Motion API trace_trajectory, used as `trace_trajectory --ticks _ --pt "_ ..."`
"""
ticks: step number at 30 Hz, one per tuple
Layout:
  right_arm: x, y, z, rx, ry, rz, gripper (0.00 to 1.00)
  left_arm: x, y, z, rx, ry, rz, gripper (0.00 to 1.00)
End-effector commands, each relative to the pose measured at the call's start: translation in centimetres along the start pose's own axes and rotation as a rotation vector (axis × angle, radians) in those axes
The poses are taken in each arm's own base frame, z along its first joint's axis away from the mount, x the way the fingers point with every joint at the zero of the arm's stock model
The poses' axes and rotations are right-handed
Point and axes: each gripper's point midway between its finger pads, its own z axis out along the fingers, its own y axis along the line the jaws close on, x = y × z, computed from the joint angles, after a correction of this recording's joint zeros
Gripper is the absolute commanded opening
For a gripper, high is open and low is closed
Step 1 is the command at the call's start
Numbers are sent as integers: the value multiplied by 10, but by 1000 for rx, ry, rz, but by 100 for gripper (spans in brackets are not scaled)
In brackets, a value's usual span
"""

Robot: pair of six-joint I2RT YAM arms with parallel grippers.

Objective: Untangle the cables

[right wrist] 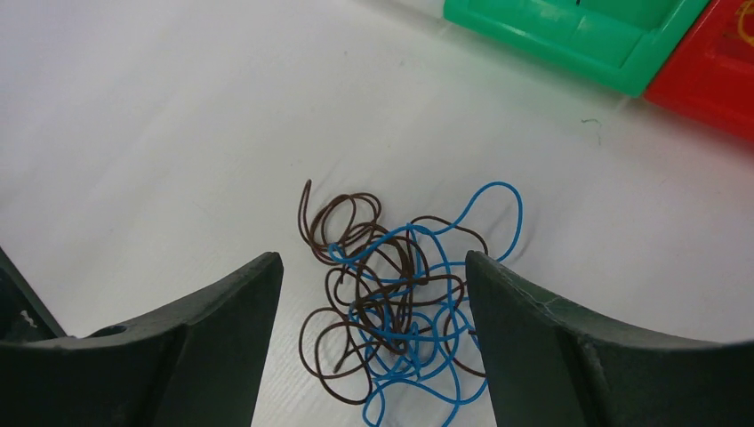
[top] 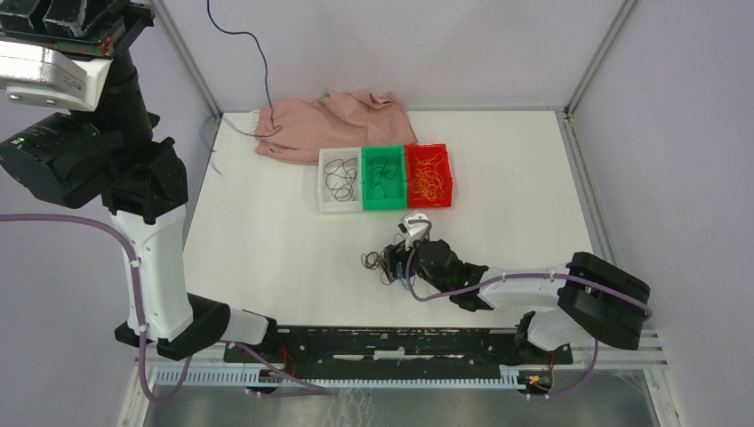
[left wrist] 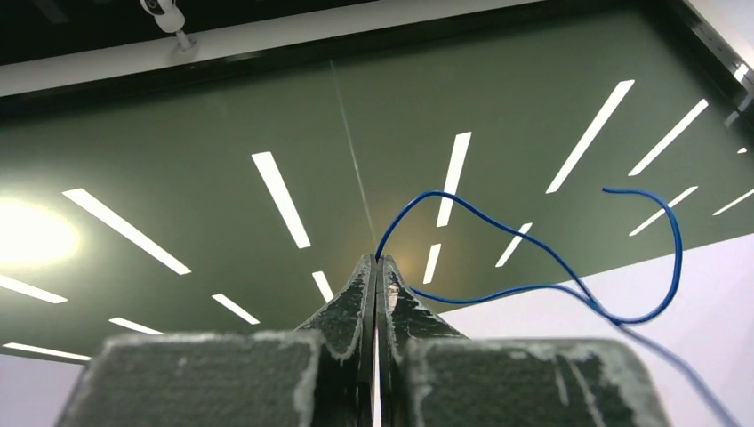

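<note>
A tangle of dark brown and blue cables (right wrist: 400, 302) lies on the white table, near the middle in the top view (top: 377, 263). My right gripper (right wrist: 373, 262) is open, low over the tangle, with one finger on each side of it; it also shows in the top view (top: 393, 261). My left gripper (left wrist: 376, 260) is raised high, points at the ceiling and is shut partway along a single blue cable (left wrist: 551, 258). In the top view that cable (top: 258, 53) hangs from the top edge down to the pink cloth; the left fingertips are out of that view.
Three small trays stand side by side behind the tangle: white (top: 325, 197) with dark cables, green (top: 383, 205) with dark cables, red (top: 450, 185) with yellow-orange cables. A pink cloth (top: 333, 120) lies at the back. Frame walls bound the table.
</note>
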Motion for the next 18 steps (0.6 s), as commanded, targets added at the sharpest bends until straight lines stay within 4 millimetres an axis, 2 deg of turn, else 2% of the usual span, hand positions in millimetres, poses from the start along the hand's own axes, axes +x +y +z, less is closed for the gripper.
trace_trajectory --ticks 1,7,13,18 --pt "-50 13 -14 -52 -117 9 82 -14 1 -6 13 -14 -2 3" --pt "-109 42 -33 -162 -187 -2 82 36 -62 -43 247 169 -198 3" --pt "-187 68 -56 -228 -288 -26 83 61 -98 -79 381 274 -289 3" --pt "-238 95 -65 -318 -369 -55 84 77 -137 -113 544 368 -420 3"
